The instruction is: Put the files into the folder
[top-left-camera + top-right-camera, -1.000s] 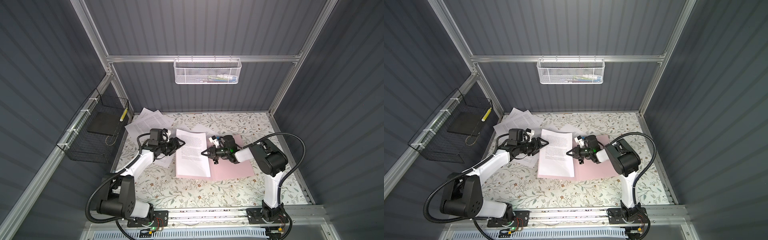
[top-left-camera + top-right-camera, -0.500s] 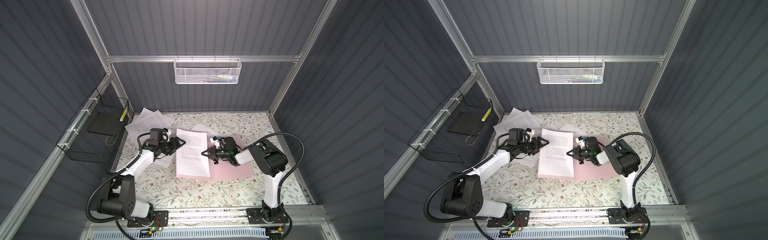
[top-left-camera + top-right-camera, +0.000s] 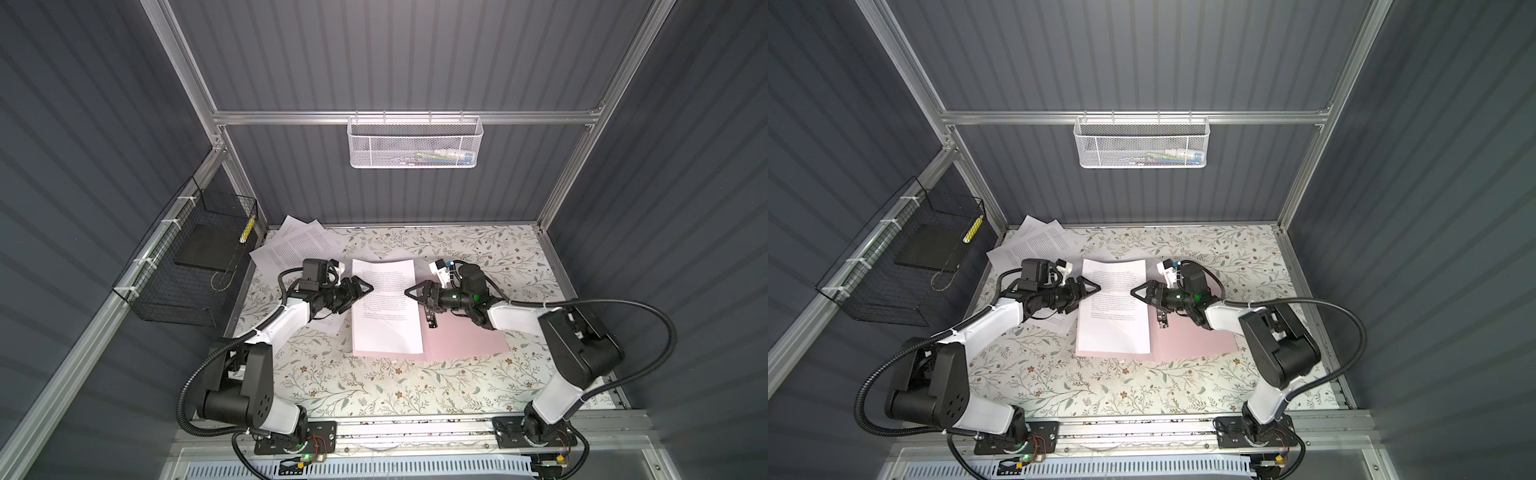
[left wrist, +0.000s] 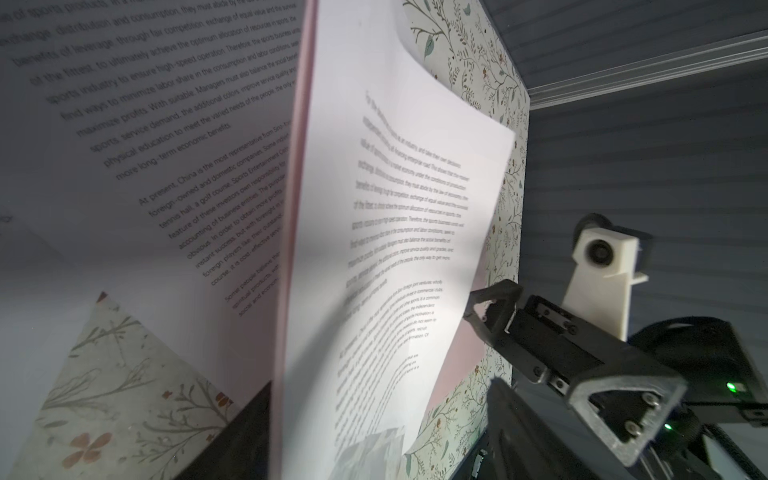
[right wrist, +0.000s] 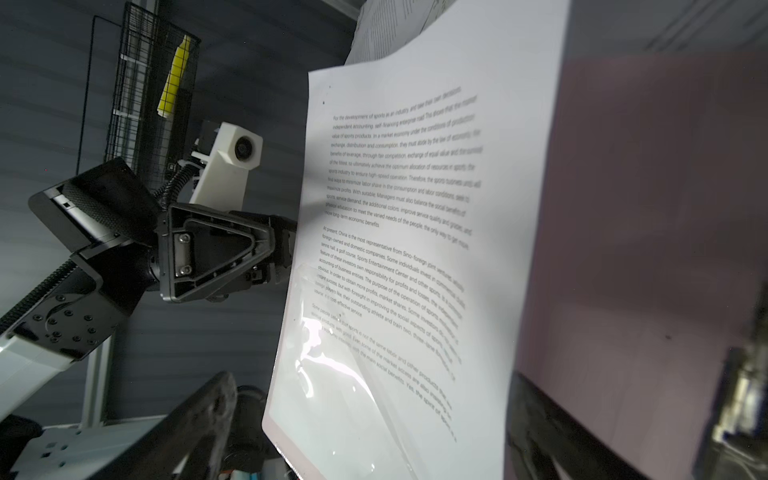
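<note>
The pink folder [image 3: 465, 336] [image 3: 1196, 336] lies open on the floral table. One printed sheet of the files [image 3: 384, 307] [image 3: 1113, 307] rests on its left half, curling at the edges. More files [image 3: 299, 245] [image 3: 1034, 245] lie loose at the back left. My left gripper [image 3: 360, 296] [image 3: 1086, 297] [image 4: 374, 436] is open at the sheet's left edge, with the paper and the folder edge between its jaws. My right gripper [image 3: 419, 307] [image 3: 1146, 308] [image 5: 374, 419] stands wide open over the sheet's right edge by the spine, gripping nothing.
A black wire basket [image 3: 183, 270] on the left wall holds a dark slab [image 3: 208, 249]. A white mesh basket [image 3: 413, 143] hangs on the back wall. Aluminium posts frame the floral table [image 3: 374, 386]. Another loose sheet [image 3: 328, 324] lies under my left arm.
My right gripper has gone from shut to wide open and has risen. The left jaws have widened a little. Only the left arm stays where it was.
</note>
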Robot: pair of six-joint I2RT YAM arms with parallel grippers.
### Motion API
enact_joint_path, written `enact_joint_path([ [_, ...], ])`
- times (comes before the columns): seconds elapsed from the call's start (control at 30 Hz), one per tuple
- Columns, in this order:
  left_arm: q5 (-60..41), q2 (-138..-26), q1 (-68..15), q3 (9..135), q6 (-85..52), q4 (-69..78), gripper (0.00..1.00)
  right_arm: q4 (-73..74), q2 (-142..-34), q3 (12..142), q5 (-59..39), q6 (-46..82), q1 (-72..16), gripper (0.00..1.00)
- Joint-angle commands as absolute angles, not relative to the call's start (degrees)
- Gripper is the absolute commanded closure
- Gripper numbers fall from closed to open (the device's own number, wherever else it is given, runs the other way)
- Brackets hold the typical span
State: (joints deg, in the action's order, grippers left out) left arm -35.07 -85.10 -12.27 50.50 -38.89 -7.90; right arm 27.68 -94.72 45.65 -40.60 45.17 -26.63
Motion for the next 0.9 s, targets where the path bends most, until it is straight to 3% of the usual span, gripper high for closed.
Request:
enact_joint_path([
  [0.0,-38.29,-86.02,-12.04,49.93,-36.95,-8.85,0.24,10.63,-89.94,45.71,-29.69,35.94,-24.60,0.01],
  [0.1,-40.20,-85.87,-12.37,49.64,-36.07,-9.14,0.25,1.18,-85.13,45.50,-14.25,32.79,-22.94,0.01],
  [0.2,-40.54,-86.62,-12.95,50.06,-34.11,-11.11,0.26,0.89,-80.06,42.79,-3.96,31.97,-22.36,0.01],
  [0.37,-40.88,-90.32,-16.28,52.28,-33.17,-11.07,0.28,8.45,-80.39,37.91,-23.04,36.70,-9.51,0.01],
  [0.87,-36.34,-103.80,-31.89,63.71,-36.07,-7.54,0.28,5.96,-67.57,33.02,-10.55,34.35,-7.13,0.01],
])
